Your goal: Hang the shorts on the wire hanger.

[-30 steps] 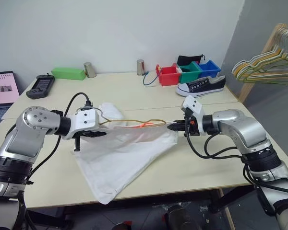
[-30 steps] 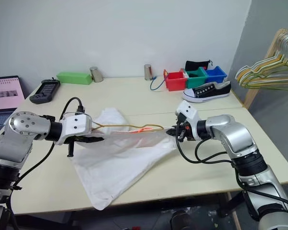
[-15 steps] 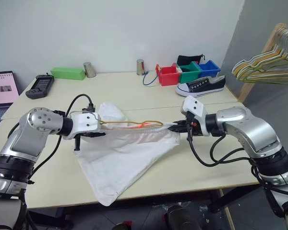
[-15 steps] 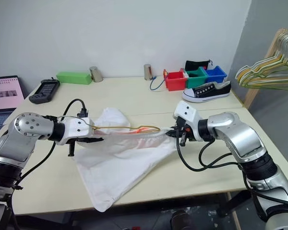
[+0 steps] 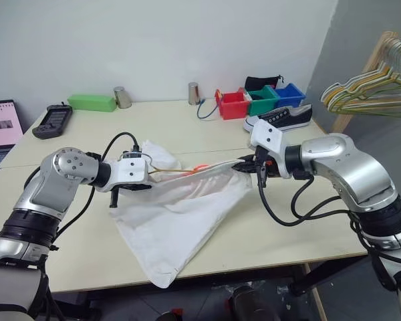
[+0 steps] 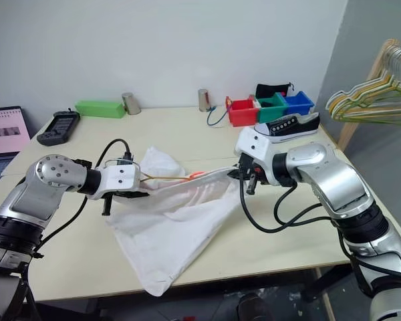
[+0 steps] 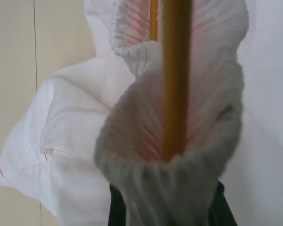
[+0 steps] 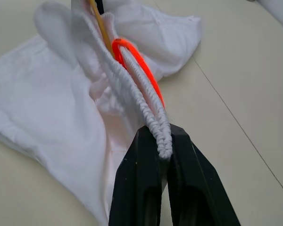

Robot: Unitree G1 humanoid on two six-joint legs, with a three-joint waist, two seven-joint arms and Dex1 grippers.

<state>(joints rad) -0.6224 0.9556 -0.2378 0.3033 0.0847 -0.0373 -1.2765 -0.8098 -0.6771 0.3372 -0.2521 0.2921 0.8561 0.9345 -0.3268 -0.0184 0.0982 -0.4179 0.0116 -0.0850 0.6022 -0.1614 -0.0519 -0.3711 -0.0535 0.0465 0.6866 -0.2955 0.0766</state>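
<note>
The task was judged to be partway done: the wire hanger (image 5: pixel 177 172) had been threaded into the gathered waistband of the shorts (image 5: pixel 180 214), but the garment was not yet draped evenly over it, and most of the cloth lay spread on the table (image 5: pixel 301 227) below the hanger. The waistband was stretched taut between the two arms, with the hanger running inside it. The right gripper (image 8: pixel 163 153) was pressed together on the ribbed elastic edge at the waistband's far end from the hanger's exposed part, a bright orange loop (image 8: pixel 139 66) lying just beside the pinched fold. The left gripper (image 5: pixel 128 186) was at the waistband's other end, where the hanger emerged from the cloth; its fingers were hidden behind the bunched fabric in the wrist view, and it was taken as pressed together, although what it gripped could not be told. What seemingly remained was to work the waistband further along the hanger and to lift the garment clear of the table. The shorts were of thin, limp white fabric, creased and pooling in soft folds, with a ribbed, stretchy waistband showing a faint pink tint inside. The hanger was a slender, smooth, yellowish-gold wire, rigid and gently curved.
</note>
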